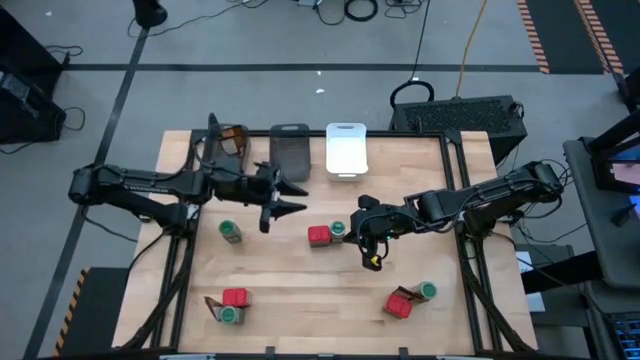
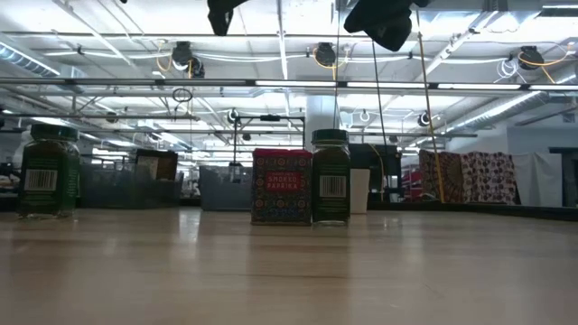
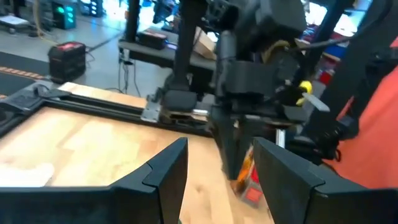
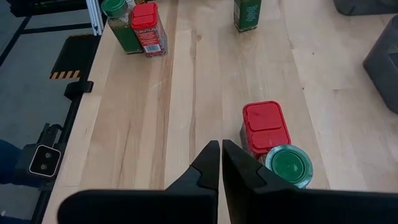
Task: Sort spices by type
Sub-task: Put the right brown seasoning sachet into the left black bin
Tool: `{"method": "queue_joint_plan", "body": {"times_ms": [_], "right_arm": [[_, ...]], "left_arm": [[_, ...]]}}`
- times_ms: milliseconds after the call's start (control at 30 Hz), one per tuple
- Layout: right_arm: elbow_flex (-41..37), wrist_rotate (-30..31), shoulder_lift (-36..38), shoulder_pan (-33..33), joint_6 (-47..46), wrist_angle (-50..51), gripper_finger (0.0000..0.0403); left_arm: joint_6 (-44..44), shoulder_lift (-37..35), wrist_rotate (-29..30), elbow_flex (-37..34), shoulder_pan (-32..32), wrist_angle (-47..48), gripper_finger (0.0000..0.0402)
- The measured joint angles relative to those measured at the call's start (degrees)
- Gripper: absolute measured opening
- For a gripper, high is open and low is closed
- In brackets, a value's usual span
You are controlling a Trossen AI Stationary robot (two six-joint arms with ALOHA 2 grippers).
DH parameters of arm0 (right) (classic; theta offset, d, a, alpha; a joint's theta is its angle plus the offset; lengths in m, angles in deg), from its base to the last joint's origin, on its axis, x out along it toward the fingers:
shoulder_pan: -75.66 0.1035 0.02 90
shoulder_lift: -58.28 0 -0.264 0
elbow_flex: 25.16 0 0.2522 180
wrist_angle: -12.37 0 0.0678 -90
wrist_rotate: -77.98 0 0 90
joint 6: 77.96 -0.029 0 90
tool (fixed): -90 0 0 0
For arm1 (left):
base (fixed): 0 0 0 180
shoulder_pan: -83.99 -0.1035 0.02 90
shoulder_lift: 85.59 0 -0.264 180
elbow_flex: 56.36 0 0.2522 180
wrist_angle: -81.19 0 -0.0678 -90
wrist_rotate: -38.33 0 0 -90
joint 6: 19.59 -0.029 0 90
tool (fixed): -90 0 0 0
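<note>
Approach step judged in hand — right gripper (image 1: 372, 262), closed and empty, is held above the tabletop (image 1: 300, 290), red tin (image 1: 319, 235) ahead of it — reopening is needed next; left gripper (image 1: 292, 197) is half-open, empty.

You're on a pale wood table (image 1: 300, 290), smooth, matt, visible grain. Red tins (image 4: 266, 124): glossy lids, printed sides. Green-lidded jars (image 2: 330, 177): clear glossy walls, paper barcode labels, smooth plastic-looking caps. Dark grey bin (image 1: 290, 150) looks matt; white bin (image 1: 346, 148) smooth, likely plastic. Your right gripper (image 4: 220, 163) fingers: matt black.
</note>
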Motion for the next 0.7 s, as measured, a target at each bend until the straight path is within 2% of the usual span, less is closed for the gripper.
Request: {"method": "queue_joint_plan", "body": {"times_ms": [100, 267, 433, 700], "right_arm": [[0.00, 0.00, 0.00, 0.02, 0.00, 0.00, 0.0000], [0.00, 0.00, -0.02, 0.00, -0.17, -1.64, 0.0000], [0.00, -1.08, -0.02, 0.00, -7.93, -3.07, 0.0000], [0.00, -21.16, -0.02, 1.33, -15.91, 6.13, 0.0000]], "left_arm": [[-1.31, 1.97, -0.26, 0.02, 1.27, 0.25, 0.0187], [-0.94, 8.16, -4.70, 0.04, 3.95, -0.61, 0.0187], [-0.94, 13.27, -5.23, 0.02, 6.04, -2.90, 0.0187], [-2.33, 15.45, -5.36, 0.02, 7.31, -4.70, 0.0187]]}}
